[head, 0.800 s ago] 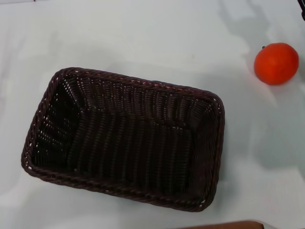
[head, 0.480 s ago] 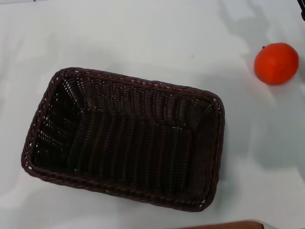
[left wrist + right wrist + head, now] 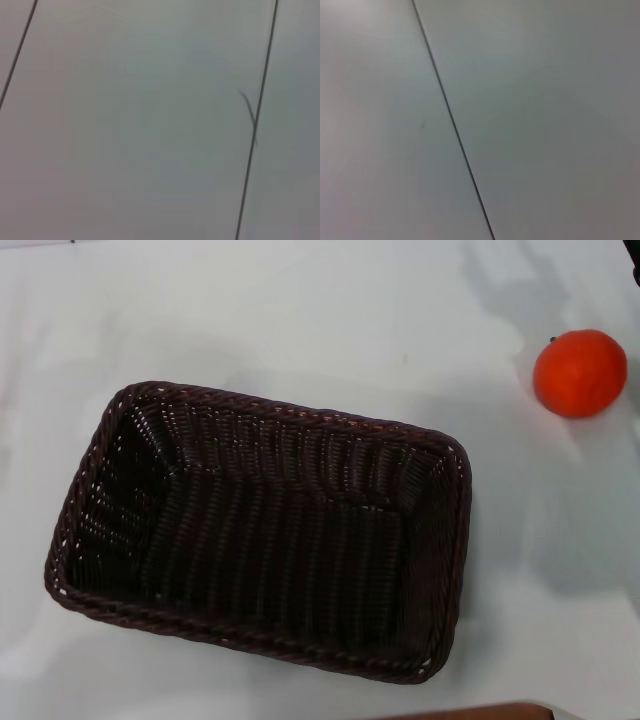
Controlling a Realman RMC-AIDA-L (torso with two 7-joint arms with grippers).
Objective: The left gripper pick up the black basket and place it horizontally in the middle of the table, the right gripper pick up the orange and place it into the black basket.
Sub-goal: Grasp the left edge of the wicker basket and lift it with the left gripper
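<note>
White gloss all across the bench (image 3: 300,310), with soft grey shadows towards the far right corner. Dark woven wicker next: the black basket (image 3: 260,530), lying open side up, left of centre and near the front edge, long sides slanted rather than square to the bench, nothing inside. Far off to the right and well apart from it, the orange (image 3: 580,373), resting alone on the bare surface with its stem spot turned up and to the left. No sight of the left tool or the right tool in any view, so cannot tell whether either stands wide or narrow, or holds anything. Judging by the skewed and unfilled basket, first step not yet done: basket to be lifted, squared and centred. For a good grasp, come down over the braided rim on the left short side, one finger inside and one outside, and pinch the wall firmly, since a large light basket held at one end will likely sag and swing. Lift only a little, turn until the long sides run level, set down flat, and leave room on the right for the reach to the fruit. Slippery finish, so expect sliding if nudged. Around the rig, only pale grey panels (image 3: 140,125) split by thin dark seams (image 3: 450,115) in both wrist views, and a brown strip (image 3: 470,712) at the front edge.
</note>
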